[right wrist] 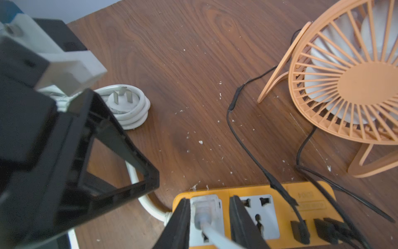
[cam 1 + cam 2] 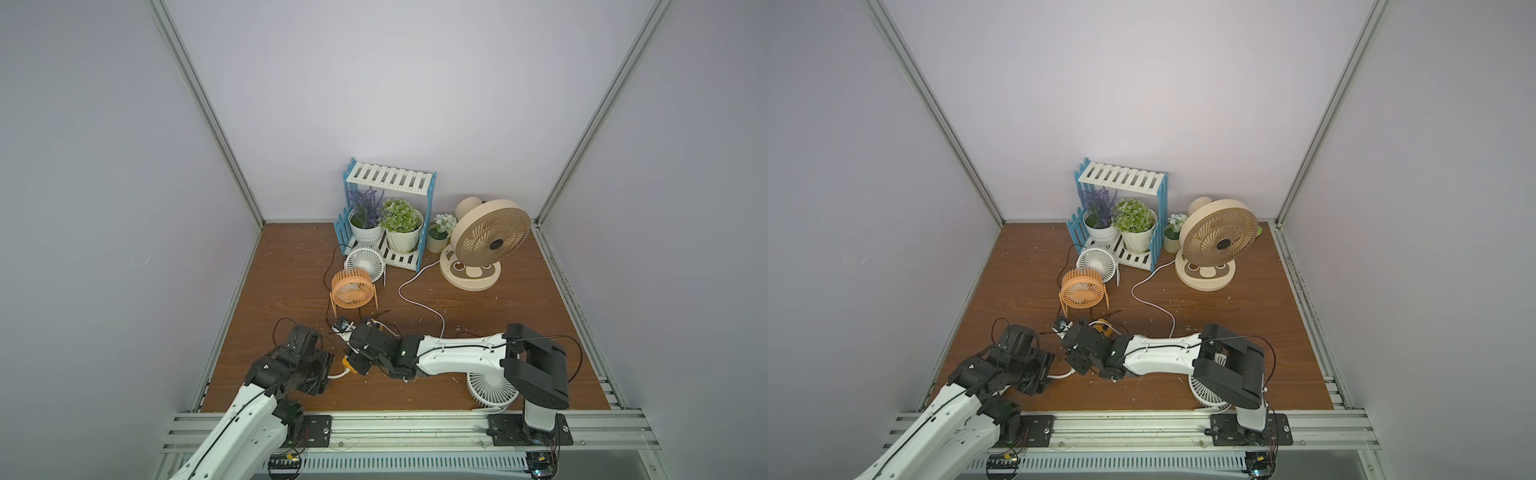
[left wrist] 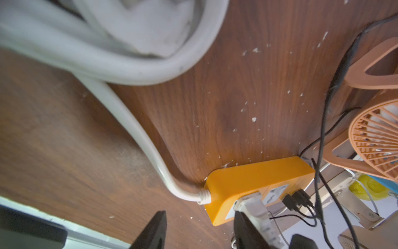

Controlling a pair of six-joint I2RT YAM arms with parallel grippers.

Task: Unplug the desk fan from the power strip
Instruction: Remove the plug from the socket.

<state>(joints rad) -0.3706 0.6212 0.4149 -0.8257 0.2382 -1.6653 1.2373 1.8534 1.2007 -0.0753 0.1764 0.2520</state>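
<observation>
Straddling the plug (image 1: 204,210) seated in the strip (image 1: 249,190) on the table (image 1: 193,86), the right gripper (image 1: 209,200) is not quite closed, while the left gripper (image 3: 199,217), jaws apart, brackets its cord end.

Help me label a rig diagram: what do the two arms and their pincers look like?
The left arm and right arm have white moulded shells, black joint housings and thin black cables running outside. The left pincer and right pincer are black, with flat, tapering fingers. No markings are visible.
</observation>
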